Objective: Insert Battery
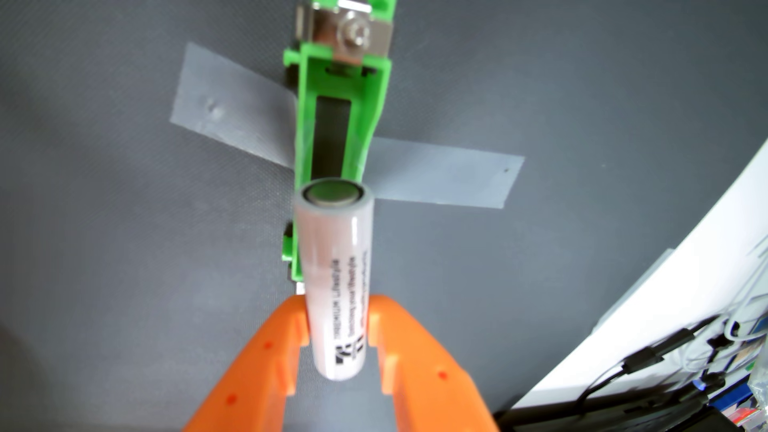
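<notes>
Seen from the wrist view: at far left lies bare grey mat (104,207), then a strip of grey tape (228,112) running under the green battery holder (303,137), which it pins to the mat. A second tape strip (449,172) fans out on the holder's right.

At centre, your orange gripper (337,328) has its jaws closed to a narrow gap around a white cylindrical battery (334,270). The fingers (286,332) clamp the cell near its printed lower end, while the metal-capped top end points up the picture toward the holder's open channel. That end overlaps the near part of the holder in this view; whether it already touches the plastic cannot be told from here. A metal contact clip (349,33) with a screw sits at the holder's far end.

To the right, past the mat, a white surface (665,311) and a tangle of dark cables (648,374) fill the corner.

Your risks, as judged from here: the battery looks tilted slightly off the channel's line, so its end could catch on the left wall and jam. Because you hold it close to one end, any push may pivot it in the fingers. Pressing too hard might shift the holder under its tape, or bend the contact clip.
</notes>
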